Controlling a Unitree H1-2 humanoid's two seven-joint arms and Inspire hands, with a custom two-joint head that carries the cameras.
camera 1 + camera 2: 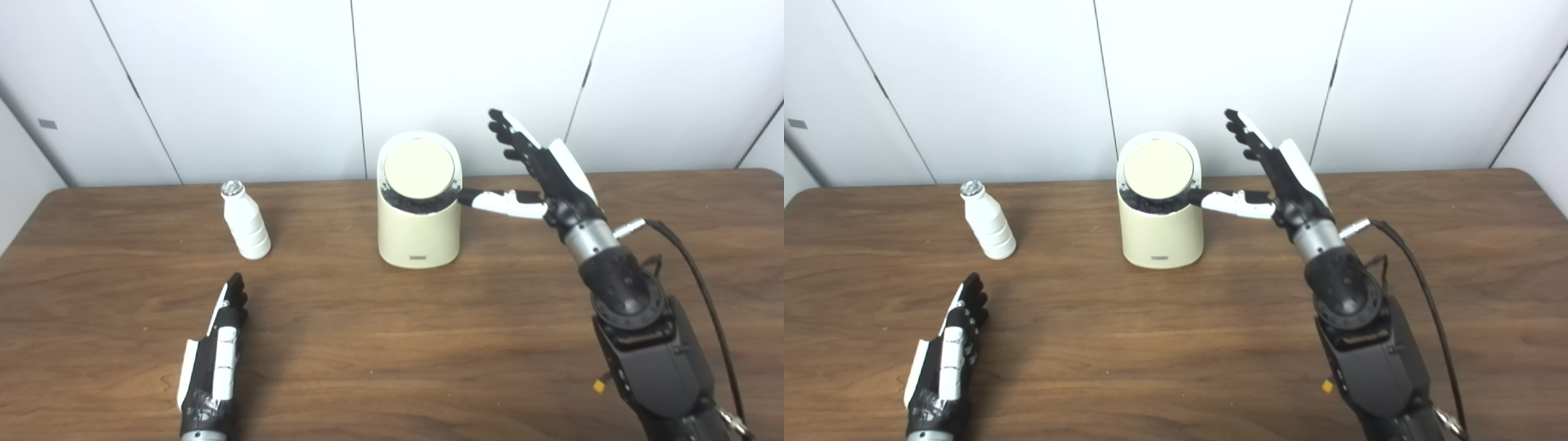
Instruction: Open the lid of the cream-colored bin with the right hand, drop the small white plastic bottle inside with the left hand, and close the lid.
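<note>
- Right hand (554,184) spread, holding nothing; thumb tip at the right rim of the bin (419,233), lid (419,171) tilted.
- Bottle (245,223) upright on the tabletop (392,355), left of bin.
- Left hand (215,355) flat, fingers straight, just below-left of the bottle: nearer arm.

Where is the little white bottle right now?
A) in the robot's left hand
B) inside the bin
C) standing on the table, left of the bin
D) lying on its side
C: the bottle stands upright on the table, left of the bin, with no hand touching it.
</note>
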